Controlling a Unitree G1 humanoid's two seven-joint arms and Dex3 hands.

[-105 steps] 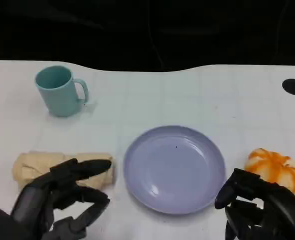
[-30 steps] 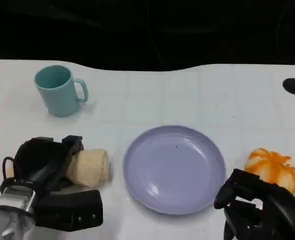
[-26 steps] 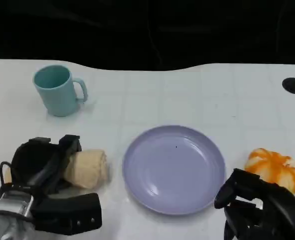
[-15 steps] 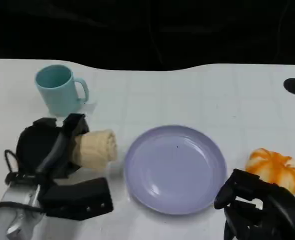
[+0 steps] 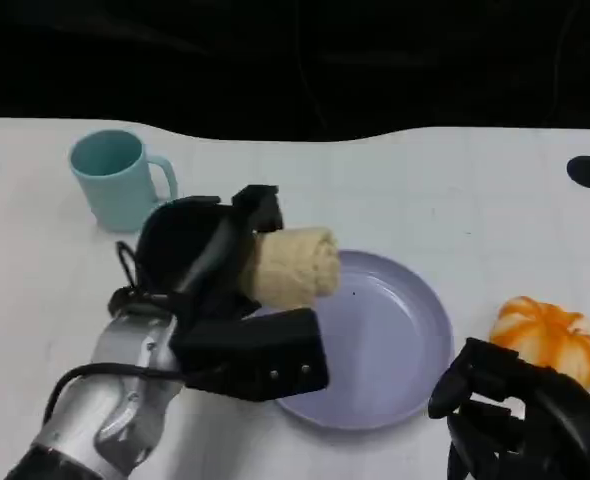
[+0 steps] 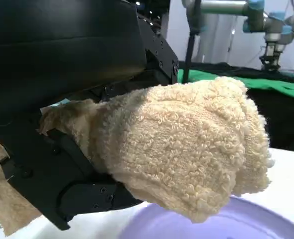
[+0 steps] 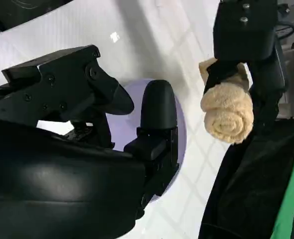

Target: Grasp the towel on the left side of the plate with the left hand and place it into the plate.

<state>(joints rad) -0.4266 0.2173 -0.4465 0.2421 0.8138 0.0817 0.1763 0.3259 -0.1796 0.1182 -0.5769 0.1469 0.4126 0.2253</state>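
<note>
Just beyond my left hand's fingers, clamped round it, the rolled beige towel hangs over the lavender plate's left rim, ready to drop, I judge, while my right hand rests curled, holding nothing.

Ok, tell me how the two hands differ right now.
The left hand grips the rolled towel, raised over the left rim of the plate; the right hand holds nothing, its fingers curled. The left hand reaches out over the table on its silver forearm; the right hand sits low beside the plate, in front of the orange pumpkin. Both are black.
</note>
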